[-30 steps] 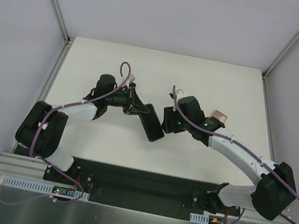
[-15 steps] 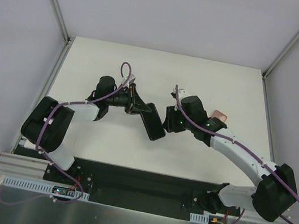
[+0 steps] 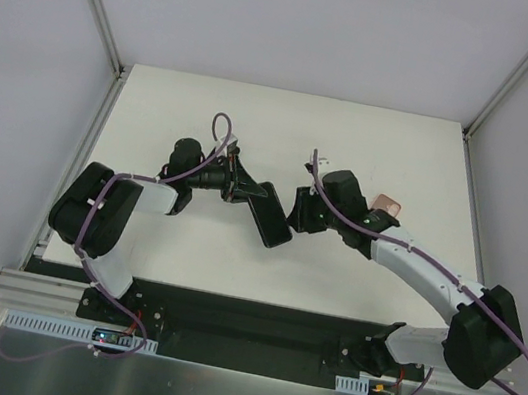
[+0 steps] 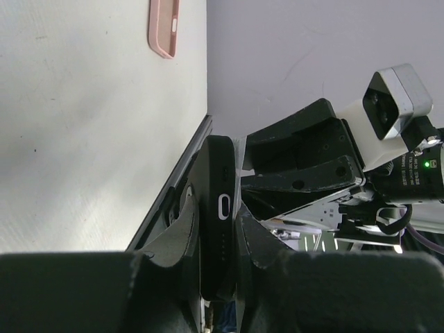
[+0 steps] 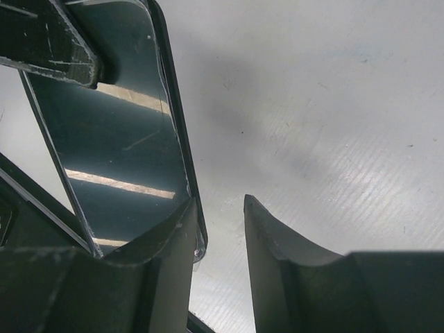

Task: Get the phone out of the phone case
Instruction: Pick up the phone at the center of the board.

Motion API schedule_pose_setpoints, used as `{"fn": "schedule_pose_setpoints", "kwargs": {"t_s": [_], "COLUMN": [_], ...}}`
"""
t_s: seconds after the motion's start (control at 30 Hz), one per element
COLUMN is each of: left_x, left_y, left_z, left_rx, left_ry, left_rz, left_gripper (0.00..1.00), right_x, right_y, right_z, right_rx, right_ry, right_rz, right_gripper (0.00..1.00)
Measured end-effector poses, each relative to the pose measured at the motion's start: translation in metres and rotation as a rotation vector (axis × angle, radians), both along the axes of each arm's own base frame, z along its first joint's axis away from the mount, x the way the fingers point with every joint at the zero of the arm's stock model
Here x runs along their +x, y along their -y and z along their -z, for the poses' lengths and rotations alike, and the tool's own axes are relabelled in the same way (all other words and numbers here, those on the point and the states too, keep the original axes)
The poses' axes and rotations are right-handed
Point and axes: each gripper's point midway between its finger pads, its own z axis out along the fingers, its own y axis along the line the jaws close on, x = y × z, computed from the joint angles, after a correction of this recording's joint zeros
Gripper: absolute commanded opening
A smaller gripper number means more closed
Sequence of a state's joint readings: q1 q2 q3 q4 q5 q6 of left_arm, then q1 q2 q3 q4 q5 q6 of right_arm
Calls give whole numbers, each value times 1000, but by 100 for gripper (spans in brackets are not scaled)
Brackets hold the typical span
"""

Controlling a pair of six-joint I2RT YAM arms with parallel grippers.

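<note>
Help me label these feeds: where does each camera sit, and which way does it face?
Top: fixed above and behind the bases, facing down at the table; both arms show.
Left wrist: on the left arm, facing along its jaws shut on the phone; right arm beyond.
Right wrist: facing down past its open jaws at phone and table.
Shared: top and left wrist show the pink case.

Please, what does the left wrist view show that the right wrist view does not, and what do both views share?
Only the left wrist view shows the pink case lying on the table, and the charging port end of the phone. Only the right wrist view shows the phone's glossy face reflecting lights, and the right gripper open, with bare table between its fingers. Both show the phone clamped by the left gripper.
</note>
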State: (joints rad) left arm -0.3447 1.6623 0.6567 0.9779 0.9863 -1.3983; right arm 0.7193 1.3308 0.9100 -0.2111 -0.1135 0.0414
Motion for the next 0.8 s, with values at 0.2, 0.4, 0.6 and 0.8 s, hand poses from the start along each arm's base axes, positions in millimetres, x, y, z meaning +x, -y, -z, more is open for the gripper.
{"fn": "schedule_pose_setpoints", "kwargs": {"t_s": [0.2,0.4,0.6,0.8], "left_x": [0,5,4,-7], "left_y": [-1,-1,-1,-3], "left_z": [5,4,6,11], "left_rx": [17,20,28,56], "left_ry": [-23,-25,-32,-56], "left_rz": [-11,-36,-38,4], "left_gripper": [0,0,0,0], "right_x": [3,12,8,-12], "right_y": [1,4,-2,-11], "right_z": [7,9,15,24], "right_rx": [21,58,99,220], "right_ry": [-17,-26,-45,-134], "right_rz": [24,56,25,-37], "right_gripper": [31,31,52,94]}}
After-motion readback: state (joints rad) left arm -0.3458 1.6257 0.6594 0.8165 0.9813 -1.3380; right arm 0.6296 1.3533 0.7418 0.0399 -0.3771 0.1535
